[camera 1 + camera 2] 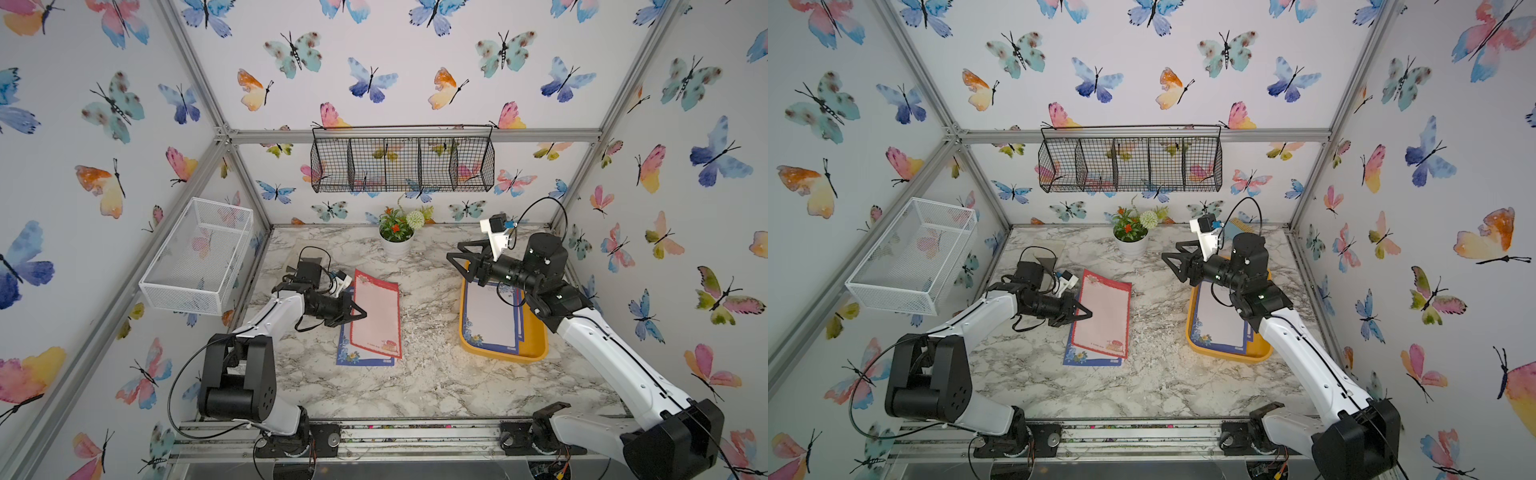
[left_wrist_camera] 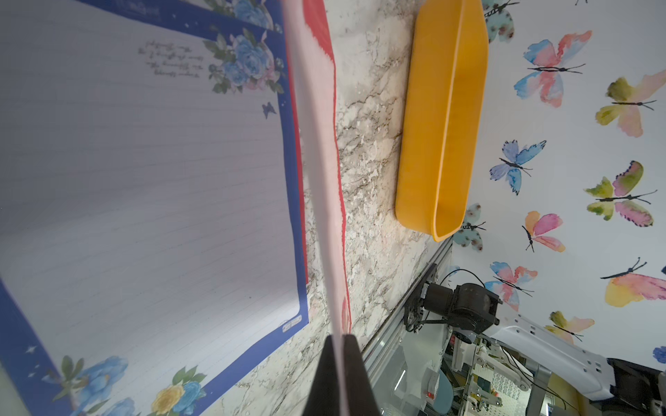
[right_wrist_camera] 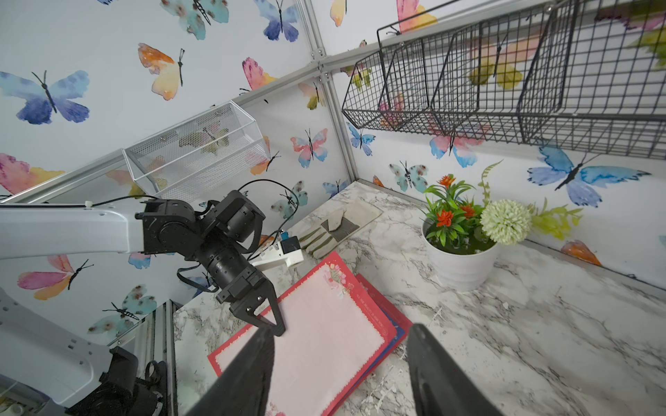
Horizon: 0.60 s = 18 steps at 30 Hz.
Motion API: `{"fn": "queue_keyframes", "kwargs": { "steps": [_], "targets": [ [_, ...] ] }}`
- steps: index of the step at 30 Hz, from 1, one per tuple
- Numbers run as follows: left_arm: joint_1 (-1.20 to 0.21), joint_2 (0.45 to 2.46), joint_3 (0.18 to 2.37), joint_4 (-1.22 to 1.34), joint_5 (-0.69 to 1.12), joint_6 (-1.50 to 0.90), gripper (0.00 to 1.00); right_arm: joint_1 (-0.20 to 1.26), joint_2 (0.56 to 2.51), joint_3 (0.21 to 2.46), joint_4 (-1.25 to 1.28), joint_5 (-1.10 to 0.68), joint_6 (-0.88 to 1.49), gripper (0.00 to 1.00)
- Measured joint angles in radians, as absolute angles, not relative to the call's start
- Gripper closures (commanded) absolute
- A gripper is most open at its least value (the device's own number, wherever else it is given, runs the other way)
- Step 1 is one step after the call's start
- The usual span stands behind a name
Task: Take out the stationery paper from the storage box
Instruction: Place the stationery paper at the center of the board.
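Left fingers (image 2: 356, 374) are pinching shut on the edge of a red-bordered sheet (image 1: 376, 316). It is held up out of the storage box (image 1: 536, 343), above the marble surface (image 1: 415, 386), overlapping a blue-bordered sheet (image 2: 144, 180). I am seeing cursive lines (image 2: 173, 59) beside its blue roses and a small corner label (image 2: 292, 323), both too faint to read. Other blue-bordered paper (image 1: 492, 318) is sitting inside the box. Right fingers (image 3: 432, 367) are standing wide apart, holding nothing, above the box's far end.
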State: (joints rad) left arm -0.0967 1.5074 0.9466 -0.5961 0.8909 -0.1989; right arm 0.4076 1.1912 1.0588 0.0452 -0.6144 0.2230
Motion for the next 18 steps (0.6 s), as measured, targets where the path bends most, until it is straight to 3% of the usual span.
{"fn": "queue_keyframes", "kwargs": {
  "steps": [18],
  "targets": [
    [-0.065, 1.578, 0.873, -0.606, 0.816, -0.168, 0.99, 0.408, 1.241, 1.059, -0.027, -0.574, 0.227, 0.39]
  ]
}}
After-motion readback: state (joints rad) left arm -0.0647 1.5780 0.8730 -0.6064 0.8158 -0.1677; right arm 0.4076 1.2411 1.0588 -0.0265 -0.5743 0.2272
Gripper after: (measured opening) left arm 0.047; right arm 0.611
